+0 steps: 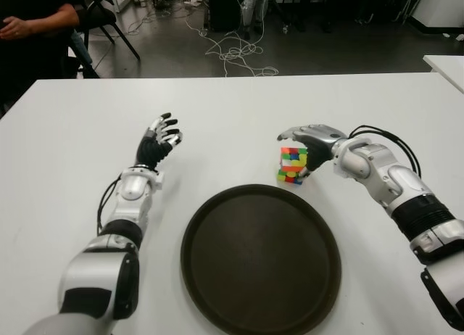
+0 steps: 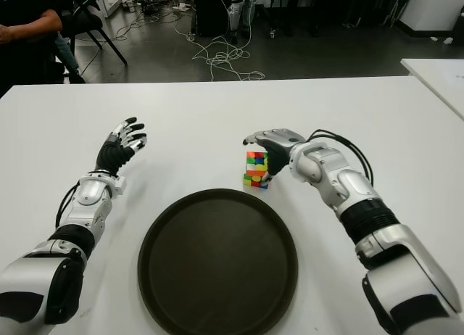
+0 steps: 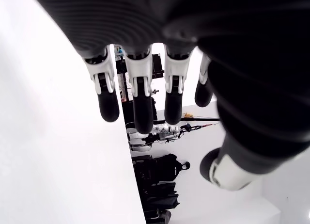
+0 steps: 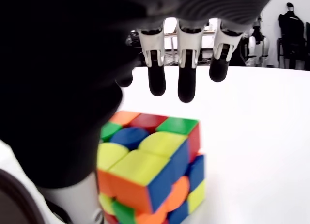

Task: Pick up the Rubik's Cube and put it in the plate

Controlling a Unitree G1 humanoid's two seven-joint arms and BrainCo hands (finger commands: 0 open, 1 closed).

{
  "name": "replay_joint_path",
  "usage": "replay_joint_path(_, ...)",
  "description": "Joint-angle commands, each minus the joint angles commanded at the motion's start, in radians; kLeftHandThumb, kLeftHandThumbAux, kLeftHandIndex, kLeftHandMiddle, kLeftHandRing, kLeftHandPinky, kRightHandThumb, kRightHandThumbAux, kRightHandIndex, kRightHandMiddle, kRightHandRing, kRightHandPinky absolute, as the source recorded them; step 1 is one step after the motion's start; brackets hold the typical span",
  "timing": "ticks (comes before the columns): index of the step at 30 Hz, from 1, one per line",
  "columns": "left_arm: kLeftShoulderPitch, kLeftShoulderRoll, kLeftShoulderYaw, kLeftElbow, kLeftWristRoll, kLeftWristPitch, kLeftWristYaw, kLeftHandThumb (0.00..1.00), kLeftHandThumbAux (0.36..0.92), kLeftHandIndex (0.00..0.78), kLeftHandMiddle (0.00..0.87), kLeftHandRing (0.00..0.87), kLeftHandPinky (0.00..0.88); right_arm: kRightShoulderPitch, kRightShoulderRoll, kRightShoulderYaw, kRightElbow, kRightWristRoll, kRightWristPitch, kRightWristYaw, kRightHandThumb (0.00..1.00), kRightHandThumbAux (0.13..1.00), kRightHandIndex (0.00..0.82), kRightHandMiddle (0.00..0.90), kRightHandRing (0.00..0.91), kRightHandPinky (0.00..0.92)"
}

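The Rubik's Cube (image 1: 292, 165) stands on the white table (image 1: 65, 175), just past the far right rim of the dark round plate (image 1: 217, 208). My right hand (image 1: 310, 141) arches over the cube from the right. In the right wrist view its fingers (image 4: 187, 83) reach out straight above and past the cube (image 4: 150, 163) without touching it, and the thumb sits low beside it. The hand is open. The plate holds nothing. My left hand (image 1: 161, 139) is raised over the table to the left of the plate, fingers (image 3: 140, 107) spread and empty.
A seated person (image 1: 32, 30) is at the far left corner beyond the table, beside a chair (image 1: 109, 16). Cables (image 1: 235, 56) trail across the floor behind. Another white table's corner (image 1: 446, 63) shows at the far right.
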Motion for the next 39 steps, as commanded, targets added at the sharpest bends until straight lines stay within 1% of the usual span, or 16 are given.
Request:
replay_joint_path(9,0.003,0.001,-0.001,-0.002,0.001,-0.003,0.001,0.208,0.725,0.112,0.194,0.197,0.194,0.005,0.008,0.013,-0.016,-0.003,0.019,0.021,0.000,0.863,0.194,0.195,0.184,0.142)
replay_joint_path(17,0.004,0.001,0.003,-0.002,-0.004,-0.003,-0.006,0.200,0.722,0.105,0.184,0.191,0.186,0.011,0.016,0.019,-0.012,-0.009,0.019,0.000,0.000,0.874,0.242,0.239,0.227,0.190)
replay_joint_path(18,0.004,0.001,0.003,-0.002,-0.004,-0.002,-0.006,0.200,0.721,0.105,0.183,0.190,0.185,0.012,0.016,0.019,-0.011,-0.008,0.018,-0.003,0.000,0.879,0.260,0.263,0.254,0.221)
replay_joint_path(21,0.004,0.001,0.004,-0.003,-0.004,-0.002,-0.006,0.199,0.721,0.104,0.183,0.189,0.184,0.013,0.019,0.018,-0.007,-0.007,0.018,-0.010,0.000,0.884,0.279,0.288,0.283,0.256)
replay_joint_path(23,0.004,0.001,0.004,-0.003,-0.005,-0.001,-0.005,0.207,0.723,0.107,0.184,0.190,0.196,0.014,0.022,0.018,-0.002,-0.007,0.017,-0.015,0.000,0.884,0.261,0.288,0.278,0.233)
replay_joint_path(27,0.005,0.001,0.002,-0.004,-0.002,-0.002,-0.002,0.208,0.718,0.109,0.182,0.189,0.195,0.014,0.023,0.020,-0.005,-0.008,0.024,-0.010,0.000,0.885,0.254,0.287,0.273,0.223)
replay_joint_path(29,0.005,0.001,0.001,-0.004,0.000,-0.003,0.000,0.196,0.718,0.108,0.183,0.187,0.185,0.015,0.024,0.021,-0.004,-0.009,0.029,-0.010,0.000,0.888,0.274,0.309,0.301,0.262)
replay_joint_path(33,0.006,0.000,0.000,-0.006,0.000,-0.004,0.000,0.186,0.721,0.109,0.185,0.187,0.187,0.014,0.027,0.023,0.004,-0.010,0.038,-0.010,0.000,0.891,0.291,0.333,0.330,0.290)
replay_joint_path(34,0.006,0.000,0.001,-0.006,-0.001,-0.004,0.000,0.188,0.724,0.110,0.186,0.189,0.190,0.011,0.030,0.024,0.013,-0.010,0.040,-0.011,0.000,0.891,0.297,0.346,0.343,0.302)
replay_joint_path(36,0.006,-0.001,0.001,-0.007,-0.001,-0.005,0.000,0.193,0.730,0.110,0.184,0.187,0.192,0.008,0.033,0.025,0.023,-0.011,0.042,-0.014,0.000,0.896,0.320,0.390,0.385,0.356)
replay_joint_path(39,0.006,0.000,-0.001,-0.007,0.002,-0.004,0.003,0.195,0.733,0.109,0.183,0.187,0.192,0.003,0.042,0.027,0.057,-0.012,0.040,-0.031,0.000,0.899,0.332,0.412,0.407,0.378)
